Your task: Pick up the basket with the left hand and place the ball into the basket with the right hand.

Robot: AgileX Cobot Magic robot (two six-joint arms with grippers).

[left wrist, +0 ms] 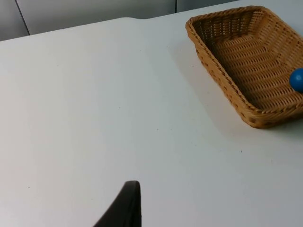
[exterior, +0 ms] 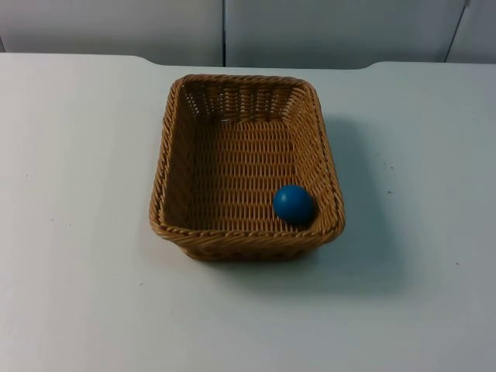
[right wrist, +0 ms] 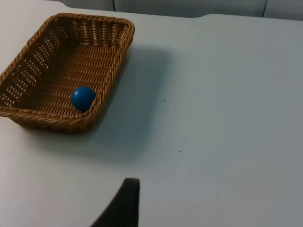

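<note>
Ball already in basket, both arms clear

Ball [exterior: 294, 204] lies in the near right corner of the basket [exterior: 172, 147], which sits flat on the table [exterior: 70, 232]. You cannot tell either pincer's state; each waits well off. Risk: lifting the basket tilted could roll the ball out

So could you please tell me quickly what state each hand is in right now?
Left hand: cannot be told; one fingertip above bare table, holding nothing visible.
Right hand: cannot be told, likewise.
</note>
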